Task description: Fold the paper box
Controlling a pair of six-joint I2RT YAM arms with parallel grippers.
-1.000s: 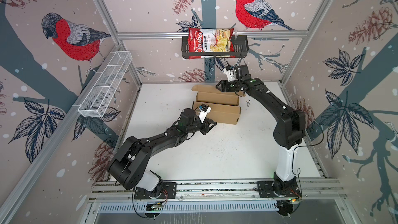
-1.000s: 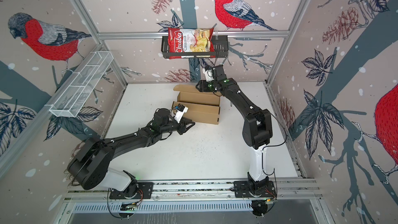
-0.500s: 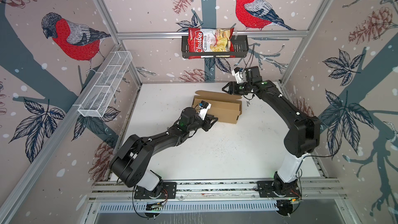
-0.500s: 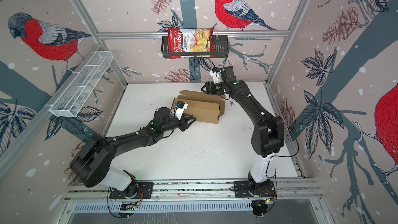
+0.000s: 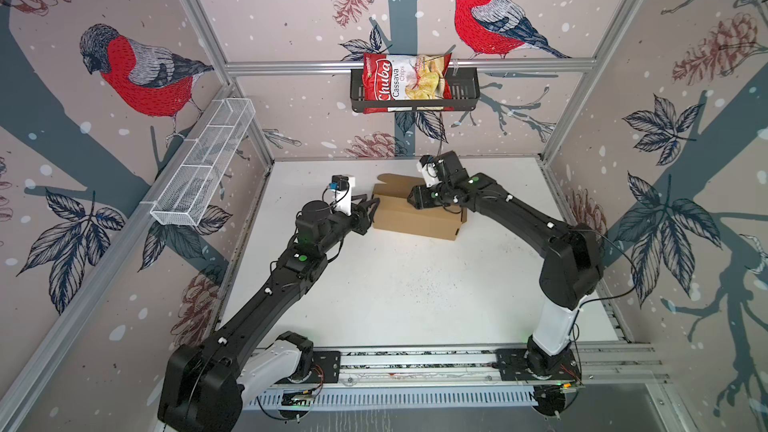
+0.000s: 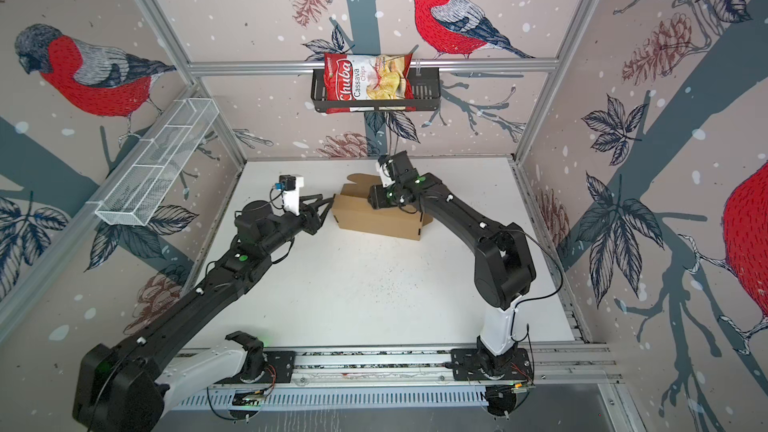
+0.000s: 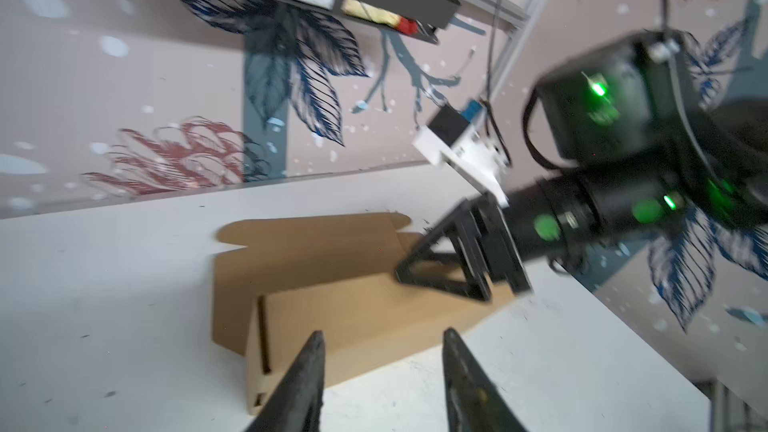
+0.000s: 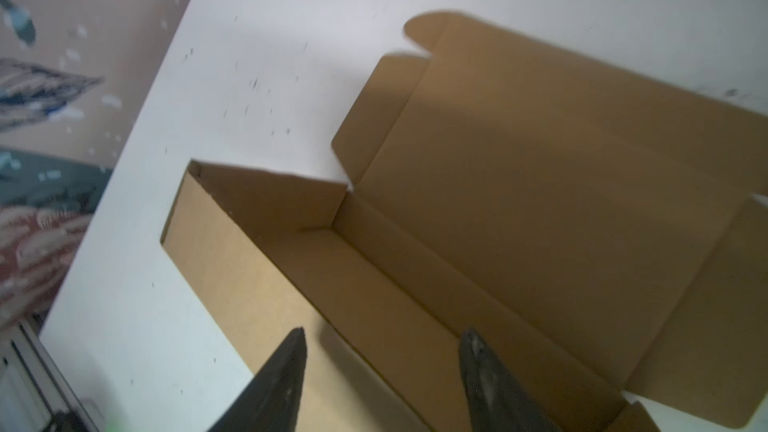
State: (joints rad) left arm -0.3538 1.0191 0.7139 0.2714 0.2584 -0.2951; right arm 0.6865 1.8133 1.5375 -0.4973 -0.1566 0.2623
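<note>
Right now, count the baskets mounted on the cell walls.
2. A white wire basket hangs at the left; a black basket at the back holds a red chips bag. Others could hang outside the views.

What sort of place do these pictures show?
Probably a robot test booth: a left arm and a right arm stand on a rail beside a white table, a metal frame holds walls papered with birds, and a cardboard box lies on the table.
</note>
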